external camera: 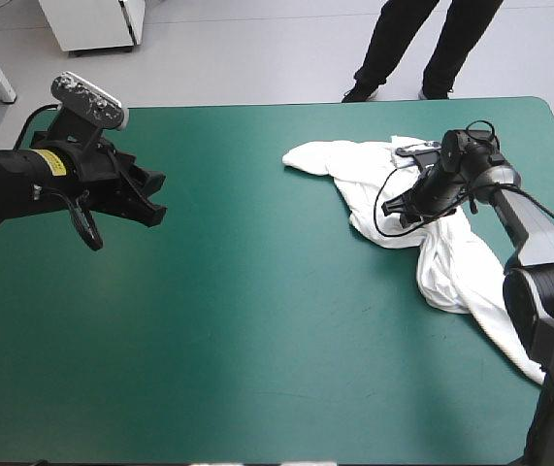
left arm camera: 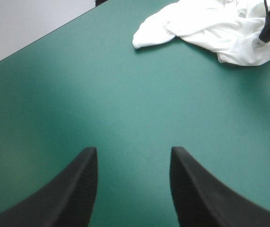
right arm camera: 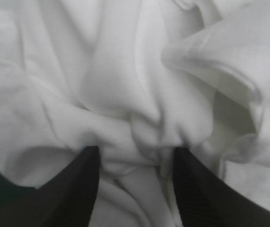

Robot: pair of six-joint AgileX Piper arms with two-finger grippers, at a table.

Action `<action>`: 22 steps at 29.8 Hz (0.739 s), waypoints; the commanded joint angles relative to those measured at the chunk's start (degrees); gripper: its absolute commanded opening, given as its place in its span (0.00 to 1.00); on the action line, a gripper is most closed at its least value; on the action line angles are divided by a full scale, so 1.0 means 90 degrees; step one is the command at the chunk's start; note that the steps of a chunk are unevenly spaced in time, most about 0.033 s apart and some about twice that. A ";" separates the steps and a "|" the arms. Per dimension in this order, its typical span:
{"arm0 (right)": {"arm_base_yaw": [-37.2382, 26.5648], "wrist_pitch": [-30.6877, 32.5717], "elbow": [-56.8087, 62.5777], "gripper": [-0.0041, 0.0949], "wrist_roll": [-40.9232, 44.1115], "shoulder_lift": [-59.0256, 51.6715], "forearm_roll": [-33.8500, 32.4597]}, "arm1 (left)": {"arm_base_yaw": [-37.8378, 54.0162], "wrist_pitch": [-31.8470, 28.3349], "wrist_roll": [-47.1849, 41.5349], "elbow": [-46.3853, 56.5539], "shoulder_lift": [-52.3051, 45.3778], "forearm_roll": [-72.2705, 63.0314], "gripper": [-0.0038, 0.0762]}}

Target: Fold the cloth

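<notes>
The white T-shirt (external camera: 451, 257) lay crumpled at the right of the high view. The right gripper (external camera: 393, 206) rested on it, black fingers (right arm camera: 85, 189) apart around a bunched fold. At upper left, the left gripper (external camera: 152, 199) hung spread over the bare teal-green cover (external camera: 257, 320).

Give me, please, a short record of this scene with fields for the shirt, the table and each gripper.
T-shirt: white, crumpled heap on the table's right side, not folded yet
Table: teal-green cover
Left gripper: open, above bare cover, apart from the T-shirt
Right gripper: open, down on the T-shirt, a fold bunched between its fingers
</notes>
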 commanded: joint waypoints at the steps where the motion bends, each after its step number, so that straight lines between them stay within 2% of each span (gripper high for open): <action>1: -0.0139 -0.0184 -0.0208 0.55 -0.0111 -0.0156 0.0080 | 0.0001 -0.0286 -0.0045 -0.0146 -0.0128 -0.0114 0.49; 5: -0.0139 -0.0340 -0.0208 0.51 -0.0230 0.0012 0.0298 | 0.0001 -0.0286 -0.0045 -0.0146 -0.0128 -0.0114 0.49; 7: -0.0139 -0.0328 -0.0208 0.42 -0.0336 0.0109 0.0600 | 0.0001 -0.0286 -0.0064 -0.0146 -0.0128 -0.0114 0.49; 11: -0.0114 -0.0204 -0.0208 0.08 -0.0795 0.0291 0.1244 | 0.0001 -0.0216 -0.0064 -0.0146 -0.0128 -0.0114 0.49; 12: -0.0114 -0.0159 -0.0208 0.03 -0.0935 0.0342 0.1454 | 0.0001 -0.0181 -0.0064 -0.0146 -0.0128 -0.0114 0.49; 18: 0.0218 0.0042 -0.0196 0.04 -0.0979 0.0514 0.1599 | 0.0001 -0.0092 -0.0079 -0.0146 -0.0139 -0.0114 0.49; 22: 0.0841 0.0198 -0.0196 0.04 -0.0952 0.0550 0.1623 | 0.0001 -0.0026 -0.0090 -0.0146 -0.0180 -0.0088 0.49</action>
